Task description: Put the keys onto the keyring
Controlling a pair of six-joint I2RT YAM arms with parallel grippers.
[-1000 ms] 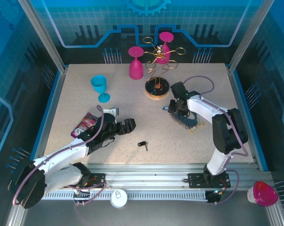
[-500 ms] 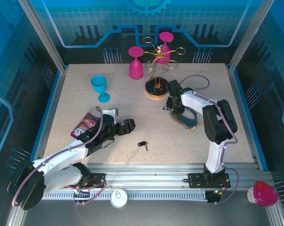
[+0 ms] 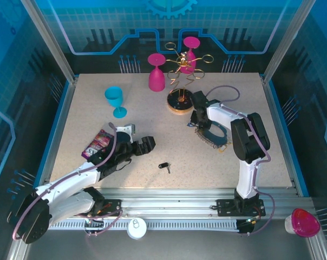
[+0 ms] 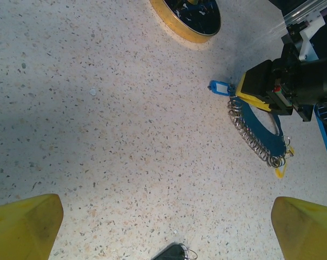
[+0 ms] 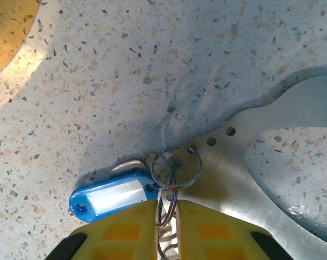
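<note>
The keyring (image 3: 213, 136) is a dark flat loop edged with many small wire rings, lying right of centre; its blue tag (image 3: 192, 125) points left. My right gripper (image 3: 198, 119) is down at the tag end. In the right wrist view its yellow fingers (image 5: 125, 233) are closing on one wire ring (image 5: 167, 208) beside the blue tag (image 5: 112, 197) and the silver plate (image 5: 250, 168). A black-headed key (image 3: 164, 166) lies alone at front centre. My left gripper (image 3: 147, 144) hovers open to its left; the key (image 4: 177, 253) lies well below its spread fingertips (image 4: 25, 227).
A gold wire rack on a round wooden base (image 3: 181, 101) stands just behind the right gripper. Two pink goblets (image 3: 156, 77) (image 3: 190, 51) and a teal goblet (image 3: 115, 101) stand at the back. A snack packet (image 3: 97, 142) lies by the left arm.
The right arm has folded more upright and its gripper has come down onto the tag end of the keyring. The left arm has hardly moved.
</note>
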